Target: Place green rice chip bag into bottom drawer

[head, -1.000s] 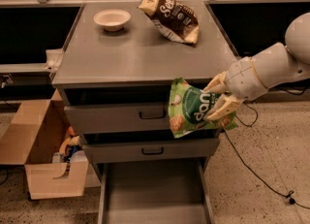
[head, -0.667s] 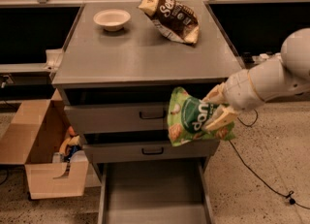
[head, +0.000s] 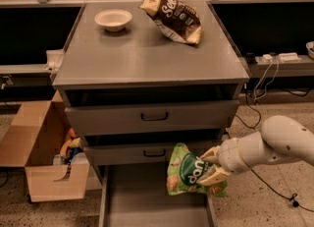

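Note:
The green rice chip bag (head: 189,171) hangs in front of the cabinet, low at the right, just above the right side of the open bottom drawer (head: 152,204). My gripper (head: 212,167) comes in from the right on a white arm and is shut on the bag's right edge. The bottom drawer is pulled out, its flat grey floor showing. The two upper drawers (head: 153,117) with dark handles are closed.
A white bowl (head: 113,19) and a dark brown and cream snack bag (head: 174,16) lie on the cabinet top (head: 147,54). An open cardboard box (head: 41,157) with items stands on the floor at the left. Cables (head: 267,73) run along the floor at the right.
My gripper has carried the green bag downward, from the level of the upper drawers to just above the open bottom drawer.

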